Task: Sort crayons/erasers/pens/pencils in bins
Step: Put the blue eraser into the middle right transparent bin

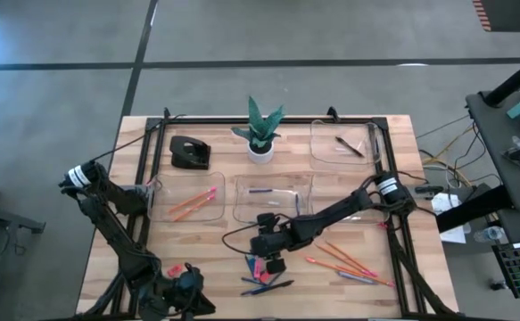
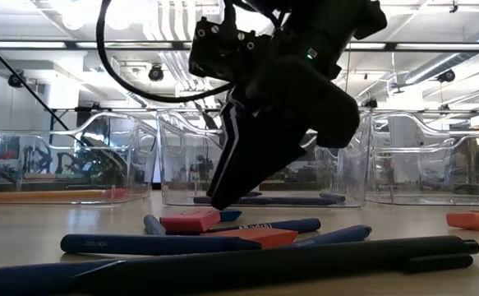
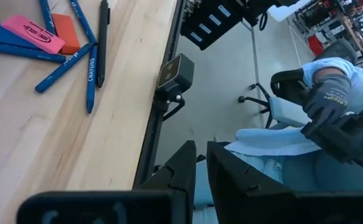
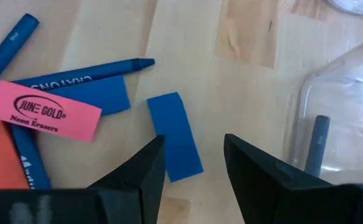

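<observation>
My right gripper (image 4: 193,138) is open and slants down over the loose pile near the table's front middle (image 1: 273,261). A small blue eraser (image 4: 175,137) lies flat on the wood, its near end between the two fingers. Beside it lie a pink eraser (image 4: 44,115), an orange-red eraser (image 2: 255,237) and several blue crayons (image 4: 84,74). Orange pencils (image 1: 349,260) lie loose to the right. My left gripper (image 3: 200,146) is shut on nothing at the front left (image 1: 186,287), pointing out past the table's edge.
Four clear bins are in view: one with pencils (image 1: 193,203), a middle one (image 1: 273,198) with crayons, close beyond my right gripper, one partly under my right arm, and a far right one (image 1: 344,143) with a black pen. A black desk object (image 1: 190,153) and a potted plant (image 1: 261,134) stand at the back. A person's gloved hand (image 3: 330,99) shows off the table.
</observation>
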